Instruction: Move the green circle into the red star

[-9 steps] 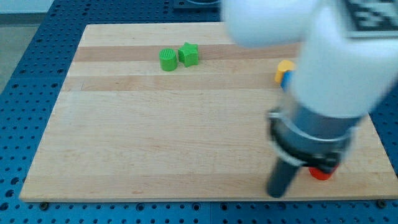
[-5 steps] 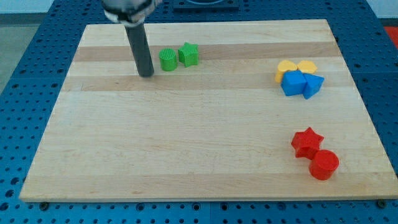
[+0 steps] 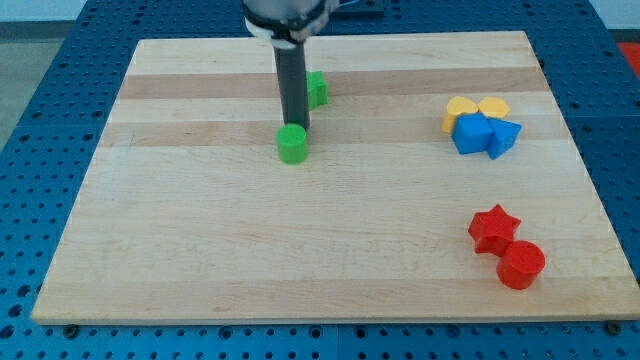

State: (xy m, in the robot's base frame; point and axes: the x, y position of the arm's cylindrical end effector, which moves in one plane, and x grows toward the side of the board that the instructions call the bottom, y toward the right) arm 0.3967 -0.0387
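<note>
In the camera view, my tip [image 3: 296, 127] touches the upper edge of the green circle [image 3: 292, 145], upper centre of the worktop [image 3: 200, 240]. There is no gripper, only the rod. The green star [image 3: 317, 89] sits just behind the rod. The red star [image 3: 494, 228] lies well apart at lower right, touching a red circle [image 3: 521, 265].
</note>
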